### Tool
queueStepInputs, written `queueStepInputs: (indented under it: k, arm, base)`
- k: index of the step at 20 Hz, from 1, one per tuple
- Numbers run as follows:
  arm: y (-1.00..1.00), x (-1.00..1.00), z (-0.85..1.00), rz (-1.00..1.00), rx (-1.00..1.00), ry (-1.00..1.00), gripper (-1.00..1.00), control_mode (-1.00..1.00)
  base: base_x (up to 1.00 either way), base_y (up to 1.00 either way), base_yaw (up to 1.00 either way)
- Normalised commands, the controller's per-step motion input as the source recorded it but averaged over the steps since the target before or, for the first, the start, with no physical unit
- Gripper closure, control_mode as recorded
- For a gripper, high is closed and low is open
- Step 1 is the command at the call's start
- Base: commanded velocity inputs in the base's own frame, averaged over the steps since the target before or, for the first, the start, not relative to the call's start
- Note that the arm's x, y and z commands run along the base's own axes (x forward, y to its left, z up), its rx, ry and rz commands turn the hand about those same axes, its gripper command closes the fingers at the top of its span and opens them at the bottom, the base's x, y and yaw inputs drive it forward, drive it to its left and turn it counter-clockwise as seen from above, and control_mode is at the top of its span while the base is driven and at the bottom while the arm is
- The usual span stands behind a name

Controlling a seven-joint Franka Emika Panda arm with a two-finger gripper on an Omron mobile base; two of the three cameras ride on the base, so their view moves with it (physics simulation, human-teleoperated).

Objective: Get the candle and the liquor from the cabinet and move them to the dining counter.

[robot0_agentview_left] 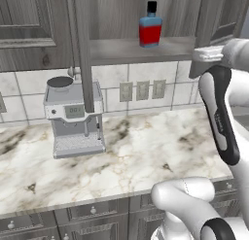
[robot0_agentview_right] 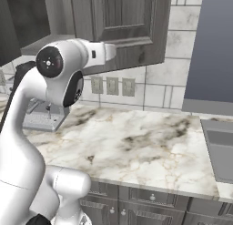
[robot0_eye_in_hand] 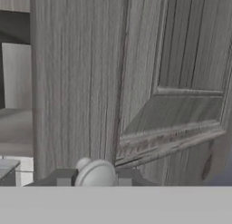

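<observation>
Step in hand: opening the cabinet (robot0_agentview_left: 29,30), right-hand door. Hand view has the gripper (robot0_eye_in_hand: 94,177) right at the door (robot0_eye_in_hand: 136,73), the two dark fingertips (robot0_eye_in_hand: 63,177) sitting either side of the round knob (robot0_eye_in_hand: 95,173), so I read it as clamped on the knob, jaws nearly together around it. The door looks partly swung, its panel seen at an angle in the hand view, with shelf space showing past its left edge. The liquor (robot0_agentview_left: 151,26) stands upright on the cabinet shelf (robot0_agentview_left: 141,49) in the left base view, in the open middle bay, above the outlets (robot0_agentview_left: 142,90) and well above the marble worktop (robot0_agentview_left: 136,156) with the coffee machine (robot0_agentview_left: 74,118). Can't make out the candle; it may be hidden behind a door or too small to tell. Neither item has been picked yet, and the dining counter isn't in frame, so the task is early. Next move, as I judge it: keep the pinch and pull along the hinge arc until the door is clear, release, then reach in for the bottle by the body below the neck. Risk: knob is small and round, so the fingers could slip off if the pull isn't along the arc.
</observation>
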Motion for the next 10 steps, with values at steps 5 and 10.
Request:
queueStepInputs:
  k: [5, 10]
  arm:
    - [-0.62, -0.42, 0.0, 0.0, 0.0, 0.0, 1.0, -1.0]
    - [-0.64, -0.3, 0.0, 0.0, 0.0, 0.0, 1.0, -1.0]
  base:
    - [0.0, 0.0, 0.0]
    - [0.0, 0.0, 0.0]
